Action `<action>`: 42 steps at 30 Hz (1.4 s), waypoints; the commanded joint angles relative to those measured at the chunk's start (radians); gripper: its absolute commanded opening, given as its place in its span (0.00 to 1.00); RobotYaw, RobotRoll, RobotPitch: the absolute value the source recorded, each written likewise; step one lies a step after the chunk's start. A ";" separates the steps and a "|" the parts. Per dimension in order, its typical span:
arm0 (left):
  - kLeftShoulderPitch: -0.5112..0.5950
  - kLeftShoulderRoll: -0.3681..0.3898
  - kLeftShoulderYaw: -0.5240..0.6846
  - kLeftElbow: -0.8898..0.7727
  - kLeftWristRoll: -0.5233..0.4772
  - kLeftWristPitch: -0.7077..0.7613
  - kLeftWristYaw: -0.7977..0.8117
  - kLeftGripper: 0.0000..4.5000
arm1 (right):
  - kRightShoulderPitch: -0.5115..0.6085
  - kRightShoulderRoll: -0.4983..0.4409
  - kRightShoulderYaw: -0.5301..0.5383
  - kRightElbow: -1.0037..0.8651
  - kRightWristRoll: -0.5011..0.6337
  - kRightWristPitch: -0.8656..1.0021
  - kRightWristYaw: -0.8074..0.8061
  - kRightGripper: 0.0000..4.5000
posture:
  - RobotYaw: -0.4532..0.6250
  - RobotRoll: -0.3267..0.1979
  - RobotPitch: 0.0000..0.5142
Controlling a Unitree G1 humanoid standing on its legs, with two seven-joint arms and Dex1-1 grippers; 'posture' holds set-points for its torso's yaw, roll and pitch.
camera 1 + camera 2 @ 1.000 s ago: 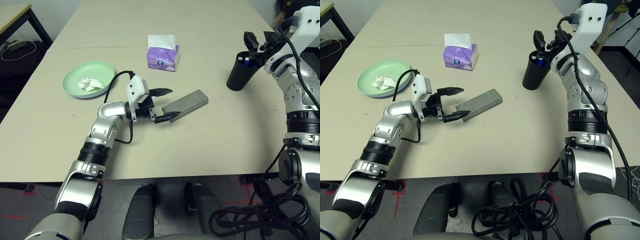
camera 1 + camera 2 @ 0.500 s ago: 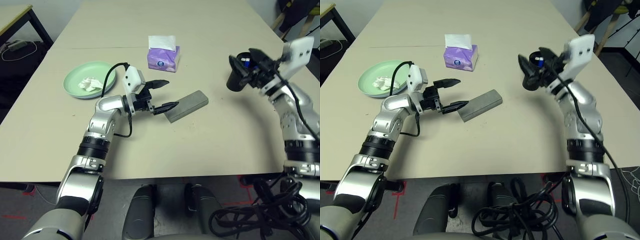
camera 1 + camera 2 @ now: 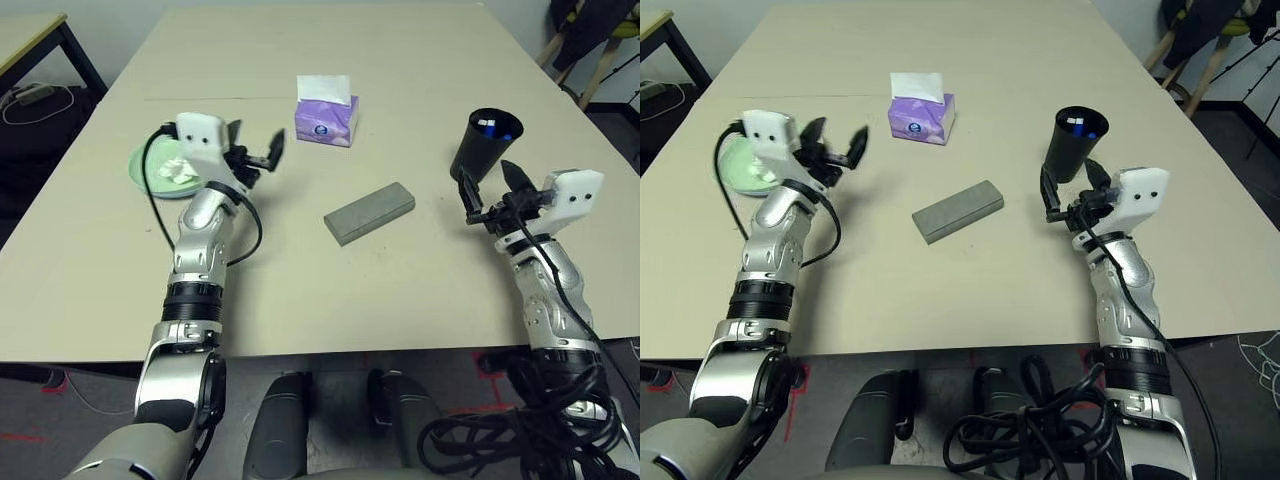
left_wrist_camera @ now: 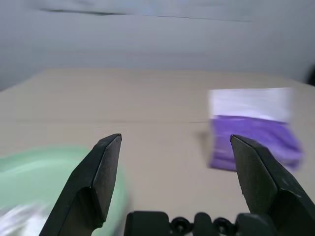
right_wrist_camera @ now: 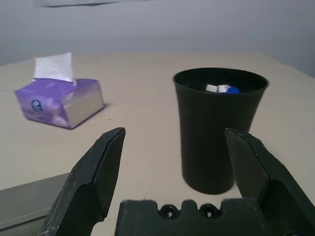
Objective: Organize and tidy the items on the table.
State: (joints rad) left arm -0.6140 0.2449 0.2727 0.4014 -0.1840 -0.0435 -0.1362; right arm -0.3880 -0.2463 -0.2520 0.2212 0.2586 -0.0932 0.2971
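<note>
Table (image 3: 420,60): broad beige top, carrying everything named below.
Left gripper (image 3: 253,150): raised above the table just beside the plate, fingers spread wide with nothing between them; pointed toward the tissue box.
Right gripper (image 3: 488,187): low over the table's right side, just in front of the cup, jaws released and empty, not touching the cup.
Case (image 3: 369,212): grey oblong, lay flat and closed near the table's middle, turned at a slant, between the two grippers and apart from both.
Cup (image 3: 480,145): black, upright on the right side; white pens (image 5: 216,88) with a blue tip stood inside it.
Tissue box (image 3: 326,119): purple, a white sheet sticking up from its top, beyond the case toward the far side.
Plate (image 3: 152,172): mint green, on the left, partly hidden behind the left wrist.
Tissue (image 3: 180,168): crumpled white, lay in the plate.
Side table (image 3: 30,30): yellowish top with black legs, at the far left, apart from the main table.
</note>
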 commanded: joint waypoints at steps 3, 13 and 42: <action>0.111 0.035 0.027 -0.065 0.012 -0.015 0.025 1.00 | -0.009 -0.041 -0.049 0.082 -0.026 -0.067 -0.058 0.99 | 0.53 0.62 0.22; 0.226 0.091 0.031 -0.072 -0.002 -0.105 -0.035 1.00 | -0.020 -0.069 -0.071 0.121 -0.021 -0.075 -0.082 0.99 | 0.53 0.62 0.20; 0.221 0.107 0.019 -0.068 -0.021 -0.095 -0.098 1.00 | 0.007 -0.074 -0.038 0.067 0.001 0.028 -0.019 0.99 | 0.53 0.62 0.22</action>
State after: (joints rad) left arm -0.3837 0.3396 0.2949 0.3273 -0.2092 -0.1493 -0.2329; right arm -0.3782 -0.3220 -0.2907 0.2970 0.2549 -0.0725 0.2840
